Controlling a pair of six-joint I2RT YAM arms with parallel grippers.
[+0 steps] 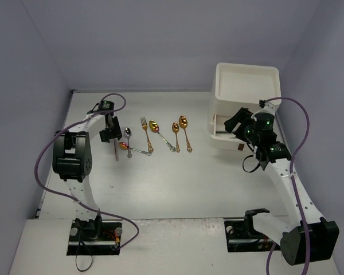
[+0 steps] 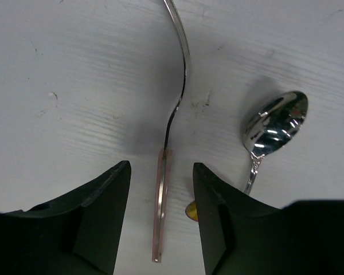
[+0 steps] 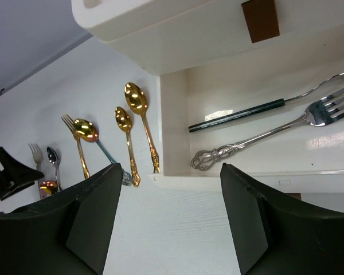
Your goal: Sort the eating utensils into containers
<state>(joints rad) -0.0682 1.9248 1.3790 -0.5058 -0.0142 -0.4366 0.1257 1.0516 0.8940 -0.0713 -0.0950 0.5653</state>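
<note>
Left gripper (image 2: 160, 167) hangs low over the table (image 2: 74, 69) with its jaws apart, nothing held; between the two fingers (image 2: 97, 212) lies the red handle of a thin utensil (image 2: 162, 200), its silver stem curving away past the fingertips; the long axis runs straight along the gap, square to the line on which the jaws would close, so a short drop and a squeeze look like all the pick needs. A silver spoon (image 2: 275, 123) rests just beside the right-hand finger, close enough to be nudged. Well apart, across a row of gold spoons (image 1: 183, 132), the right gripper (image 3: 169, 167) waits wide open and empty before the pulled-out drawer (image 3: 172, 114) of the white cabinet (image 1: 246, 86), where a dark-handled utensil (image 3: 235, 114) and a silver fork (image 3: 264, 132) already lie; the left arm is plainly the nearer to the red-handled piece.
</note>
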